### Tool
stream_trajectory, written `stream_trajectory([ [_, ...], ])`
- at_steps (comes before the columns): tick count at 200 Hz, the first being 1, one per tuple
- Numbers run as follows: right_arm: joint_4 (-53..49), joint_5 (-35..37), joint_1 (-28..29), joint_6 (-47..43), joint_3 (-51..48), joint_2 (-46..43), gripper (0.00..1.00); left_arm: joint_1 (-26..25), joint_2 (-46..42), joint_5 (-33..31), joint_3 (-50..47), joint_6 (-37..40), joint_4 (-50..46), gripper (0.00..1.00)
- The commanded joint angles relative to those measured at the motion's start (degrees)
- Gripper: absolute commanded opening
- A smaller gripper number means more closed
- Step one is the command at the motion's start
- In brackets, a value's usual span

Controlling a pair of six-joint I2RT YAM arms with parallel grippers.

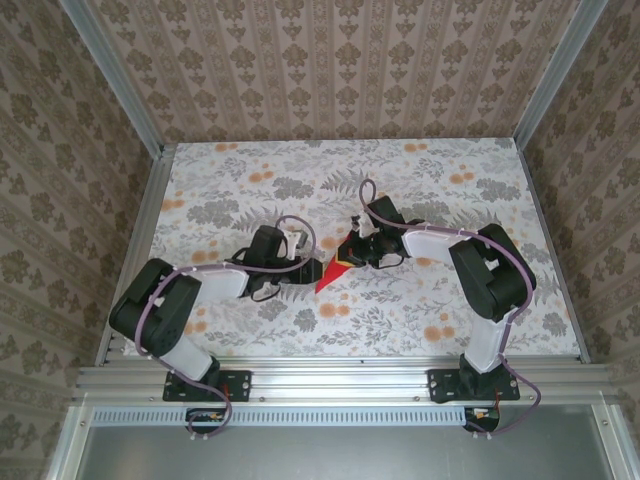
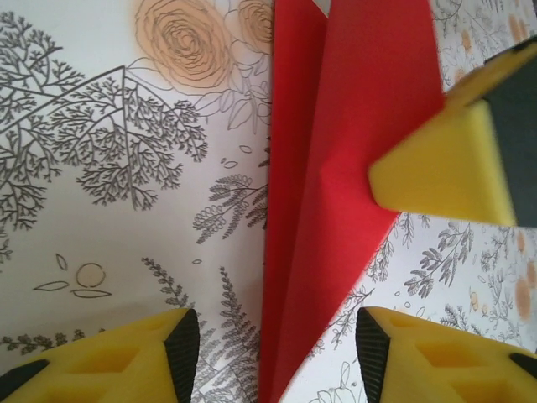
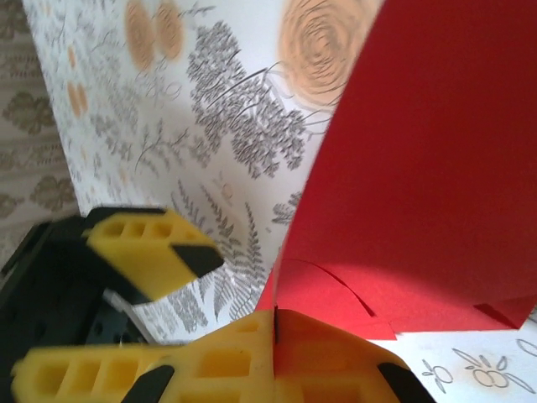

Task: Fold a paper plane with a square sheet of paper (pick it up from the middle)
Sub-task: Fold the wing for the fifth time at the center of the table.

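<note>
bases of both arms sit on the metal rail [image 1: 330, 380] at the near edge of the counter [image 1: 420, 320], which carries a grey and orange flower print. from there the two arms lean in toward each other and meet near the middle. left claw [image 1: 306, 268] stands open, its yellow fingers [image 2: 134, 369] spread to either side of the paper plane [image 1: 331, 273] and clear of it on both sides. the plane is a narrow red dart of creased layers, its point aimed toward the near left, lying between the two claws. right claw [image 1: 352, 256] is clamped on the plane's wider far end, its yellow pads [image 3: 218, 361] pressed together with the red paper pinched in the seam between them. beyond the claws the flowered counter runs back to the patterned wall [image 1: 340, 70]
</note>
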Motion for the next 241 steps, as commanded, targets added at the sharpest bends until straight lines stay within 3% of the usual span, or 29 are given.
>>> stream_trajectory([
  [1, -2.47, -5.22, -0.18, -8.27, 0.1, 0.26, 0.0, 1.0, 1.97, 6.04, 1.0, -3.49, 3.95, 0.51],
  [54, -3.47, -7.42, -0.51, -12.99, 0.12, 1.86, 0.0, 1.18, 5.02, 7.5, 0.64, -5.0, 6.3, 0.38],
  [149, 5.58, -9.69, -3.15, -10.26, -5.3, 2.22, 0.0, -0.38, 8.34, 10.91, 2.31, -4.53, 6.55, 0.37],
  [241, 5.95, -9.09, -4.89, -10.88, -5.99, 4.02, 0.0, -2.3, 9.87, 10.73, 4.52, -2.78, 3.34, 0.29],
])
